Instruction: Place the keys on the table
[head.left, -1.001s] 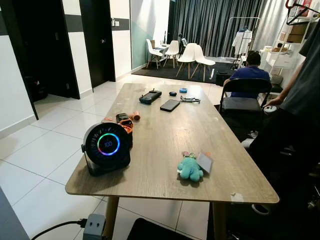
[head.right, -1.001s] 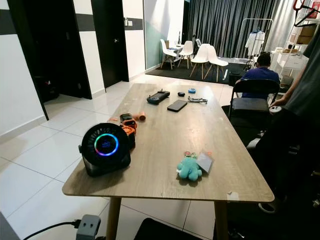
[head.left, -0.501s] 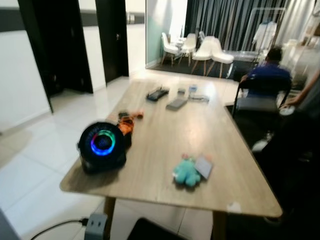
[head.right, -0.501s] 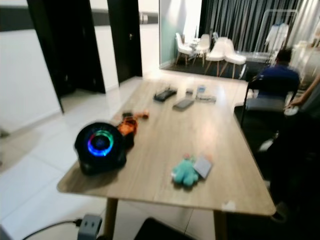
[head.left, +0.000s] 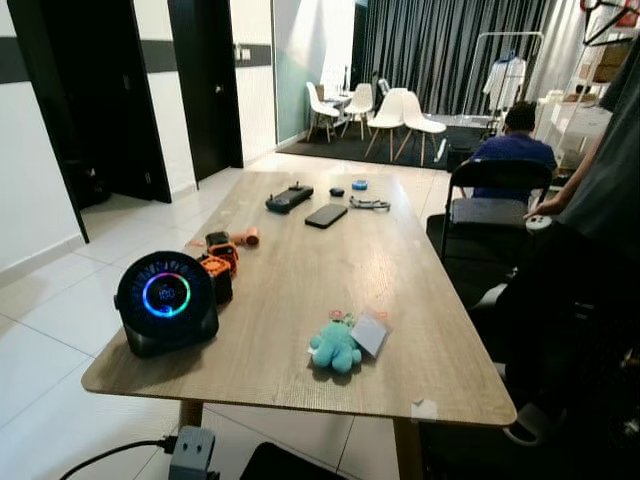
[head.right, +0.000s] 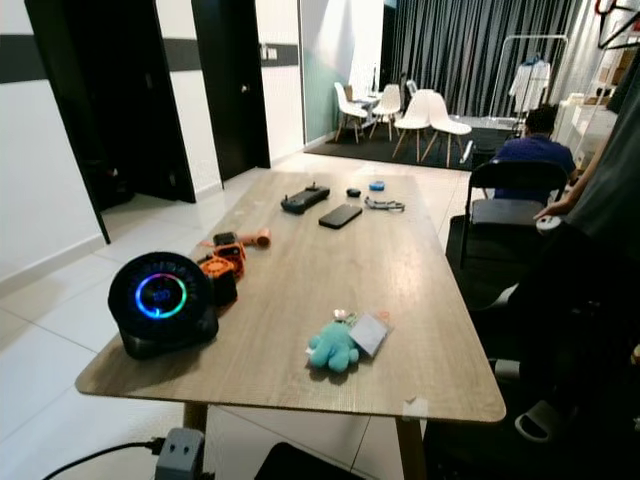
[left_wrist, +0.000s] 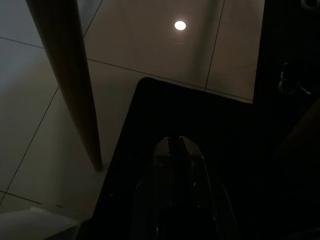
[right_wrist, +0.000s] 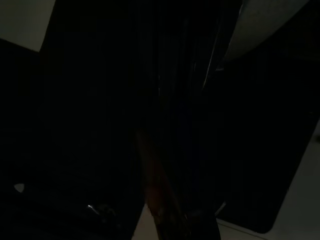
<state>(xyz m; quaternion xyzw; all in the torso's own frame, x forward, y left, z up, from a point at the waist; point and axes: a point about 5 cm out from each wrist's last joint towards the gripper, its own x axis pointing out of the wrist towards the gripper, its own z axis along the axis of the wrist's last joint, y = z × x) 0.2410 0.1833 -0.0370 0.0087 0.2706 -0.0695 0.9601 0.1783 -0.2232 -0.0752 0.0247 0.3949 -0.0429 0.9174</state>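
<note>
A long wooden table (head.left: 400, 270) was seen ahead, with a round black fan (head.left: 165, 303) at its 8 o'clock corner. The keys (head.left: 345, 340), on a teal plush keychain with a white card, were located on the tabletop at 6 o'clock, near the front edge. The left gripper (left_wrist: 175, 145) was held low over the tiled floor (left_wrist: 150, 45) with its fingers pressed together; the state of the right gripper's fingers could not be determined in the dark wrist view.
</note>
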